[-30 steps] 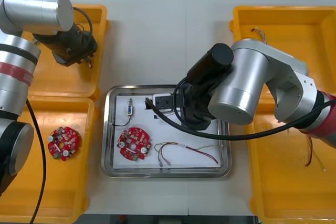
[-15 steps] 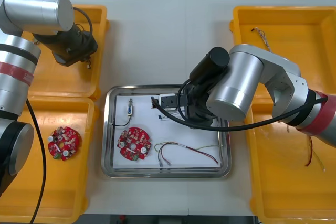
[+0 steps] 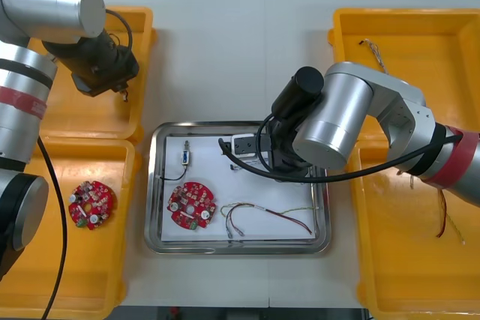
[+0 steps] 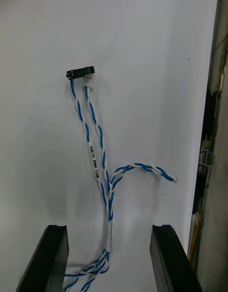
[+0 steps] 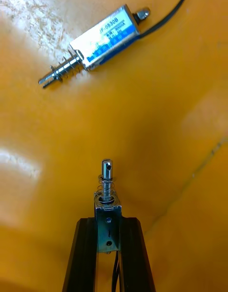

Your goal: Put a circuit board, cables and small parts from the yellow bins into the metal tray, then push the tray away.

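My left gripper [image 5: 108,221] is shut on a small metal part [image 5: 107,197] with a spring and a pin, held just above the floor of the back left yellow bin [image 3: 90,114]. In the front view that left gripper [image 3: 122,88] hangs over the bin's right side. My right gripper [image 4: 109,259] stands open over the metal tray [image 3: 154,185], with a twisted blue and white cable [image 4: 90,126] lying loose on the white floor between its fingers [image 4: 45,259]. The tray also holds a red circuit board [image 3: 191,204], a red and yellow cable [image 3: 266,213] and a small metal part [image 3: 184,157].
Another small metal part [image 5: 97,42] with a black wire lies in the bin beyond my left gripper. A second circuit board [image 3: 91,205] sits in the front left bin [image 3: 45,275]. The right bins [image 3: 420,43] hold cables [image 3: 444,224]. My right arm [image 3: 337,121] covers the tray's back right.
My right gripper has opened and let the blue and white cable go onto the tray, and the arm has drifted right. My left gripper has shut on the small metal part.
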